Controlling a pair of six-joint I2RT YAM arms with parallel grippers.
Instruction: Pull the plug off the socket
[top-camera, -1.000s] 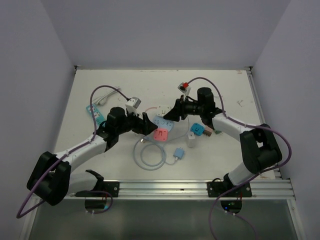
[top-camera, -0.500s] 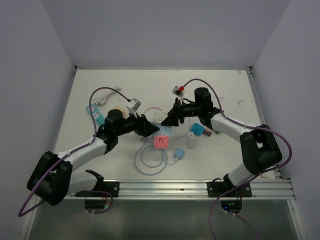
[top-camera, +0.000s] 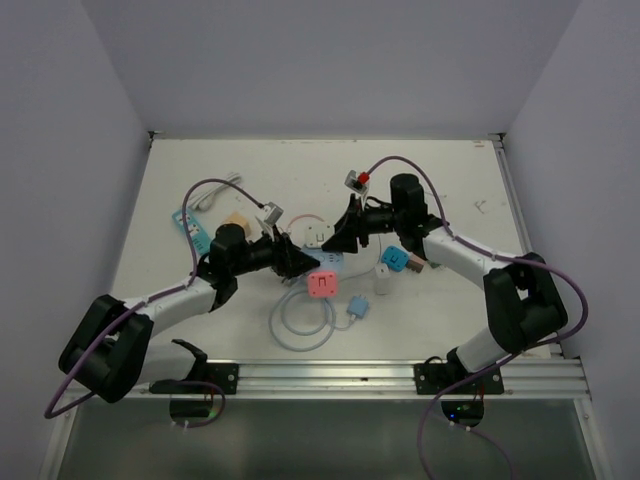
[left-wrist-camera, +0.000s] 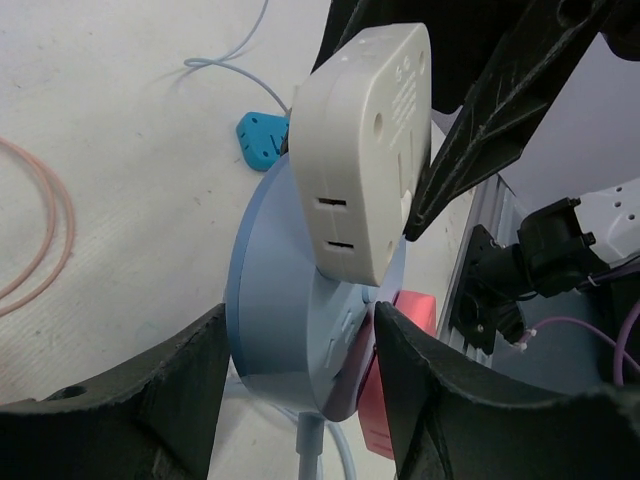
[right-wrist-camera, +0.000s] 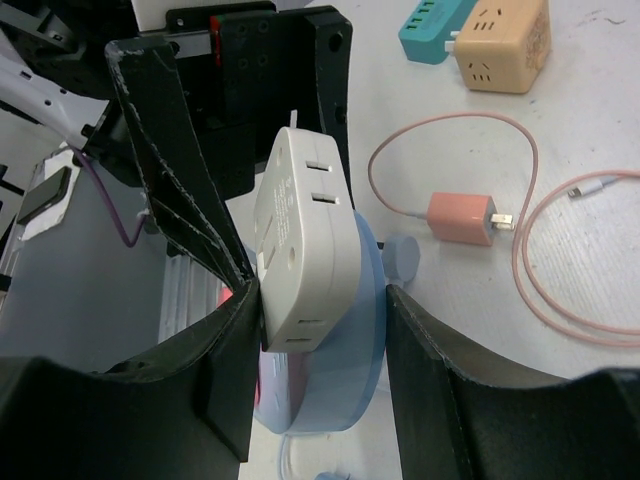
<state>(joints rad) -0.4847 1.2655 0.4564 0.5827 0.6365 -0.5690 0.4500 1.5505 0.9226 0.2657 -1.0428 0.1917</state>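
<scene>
Midway between the table's (top-camera: 460, 170) left and right edges, the left fingers (left-wrist-camera: 130, 400) clench the round blue socket (left-wrist-camera: 285, 300) and the right fingers (right-wrist-camera: 450, 400) clench the white plug (right-wrist-camera: 310, 240) — flat a second ago, the pair now stands tilted up, plug still seated, so the pull remains.

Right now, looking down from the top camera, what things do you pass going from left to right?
Teal power strip → tan adapter → pink cube → light blue charger → teal adapter. I skipped the white plug and blue socket held up in the middle; they overlap.
</scene>
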